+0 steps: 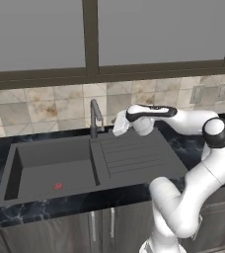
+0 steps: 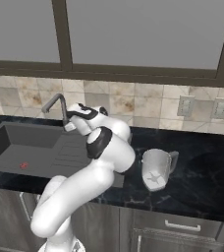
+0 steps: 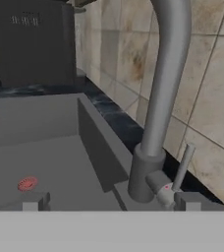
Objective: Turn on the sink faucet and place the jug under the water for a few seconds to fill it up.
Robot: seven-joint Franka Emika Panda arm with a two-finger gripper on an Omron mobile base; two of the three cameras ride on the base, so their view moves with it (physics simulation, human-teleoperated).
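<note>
The tap (image 3: 158, 98) was found standing at the back rim of the sink (image 1: 45, 170), between basin and drainboard, with a slim upright stem and a small lever (image 3: 182, 165) at its base on the side. It was judged rigid and fixed; the lever looked thin and smooth, so a light push near its free end was considered better than a pinch. No water was seen running.

The jug (image 2: 156, 170) was noted lying tipped on the dark counter (image 2: 207, 172) to the right of the sink, well apart from the tap, its marked base turned toward the camera. It was judged light, thin-walled and probably slippery — best taken at the rim or handle, not squeezed across the body.

The gripper (image 1: 120, 124) was held just beside the tap stem, at about mid height, with nothing in it; its fingers (image 3: 33, 203) were spread apart.

The lever and the red drain mark (image 3: 27, 183) were shown closely in the hand view, with the fingertips low at the edge. The jug was shown in the right base view — the left base view gave the sink's full layout and the arm's reach across the drainboard (image 1: 134, 155).
</note>
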